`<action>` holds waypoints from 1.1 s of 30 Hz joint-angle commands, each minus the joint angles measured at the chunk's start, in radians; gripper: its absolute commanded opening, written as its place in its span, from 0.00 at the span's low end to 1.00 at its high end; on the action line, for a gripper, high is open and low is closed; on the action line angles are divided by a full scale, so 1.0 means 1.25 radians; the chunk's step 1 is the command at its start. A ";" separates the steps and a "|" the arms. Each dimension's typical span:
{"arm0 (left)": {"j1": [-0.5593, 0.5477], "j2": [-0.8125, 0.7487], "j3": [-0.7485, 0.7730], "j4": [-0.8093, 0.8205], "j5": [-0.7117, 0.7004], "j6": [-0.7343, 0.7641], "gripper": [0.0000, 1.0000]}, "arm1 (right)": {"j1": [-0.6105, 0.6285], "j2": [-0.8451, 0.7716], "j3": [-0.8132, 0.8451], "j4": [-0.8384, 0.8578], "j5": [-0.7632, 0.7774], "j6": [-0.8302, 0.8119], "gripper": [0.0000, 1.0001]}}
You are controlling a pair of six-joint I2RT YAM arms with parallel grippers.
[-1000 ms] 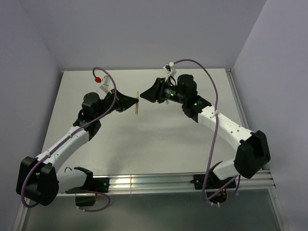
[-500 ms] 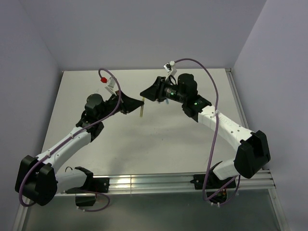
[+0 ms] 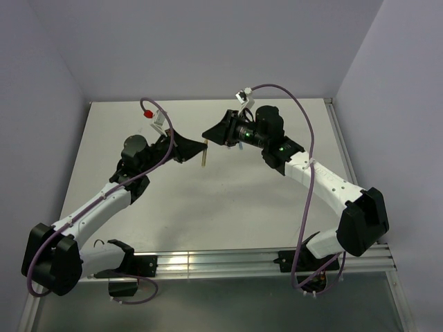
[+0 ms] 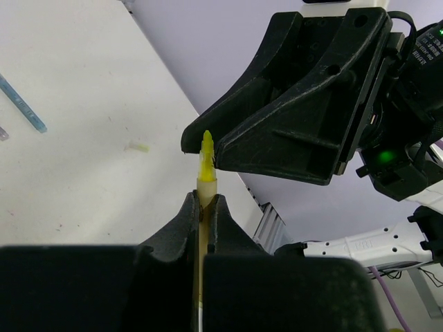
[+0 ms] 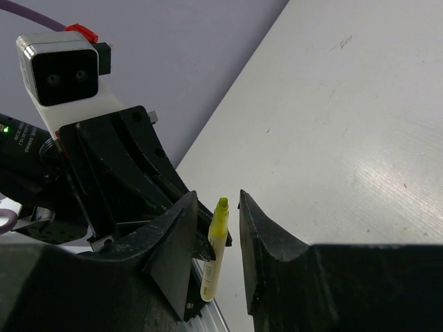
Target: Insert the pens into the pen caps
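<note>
My left gripper is shut on the yellow pen and holds it above the table, tip up. In the left wrist view the pen sticks out from between the shut jaws, and its tip sits in the gap of my right gripper. In the right wrist view my right gripper is open, with the yellow pen between its fingers and not gripped. The blue pen lies on the table. A pale yellowish pen cap lies near it. The grey-purple pen shows only its end, at the left edge of the left wrist view.
The white table has a metal rail at its near edge and walls on the left, back and right.
The left gripper has turned and shifted a little right, so the yellow pen now leans with its tip between the right gripper's fingers. The right gripper has closed a little.
</note>
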 commanded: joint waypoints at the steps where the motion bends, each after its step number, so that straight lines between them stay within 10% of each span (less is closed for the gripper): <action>1: -0.004 -0.001 0.032 0.057 -0.004 0.007 0.00 | 0.004 -0.009 0.012 0.025 0.010 0.001 0.38; 16: -0.006 0.015 0.049 0.069 -0.016 -0.004 0.00 | 0.011 -0.005 0.002 0.019 0.023 -0.008 0.33; 28: -0.013 0.022 0.049 0.079 -0.007 -0.006 0.00 | 0.018 -0.014 0.006 -0.002 0.052 -0.005 0.00; 33: -0.015 0.015 0.040 0.075 -0.009 0.005 0.18 | 0.018 -0.021 0.023 -0.024 0.070 0.014 0.00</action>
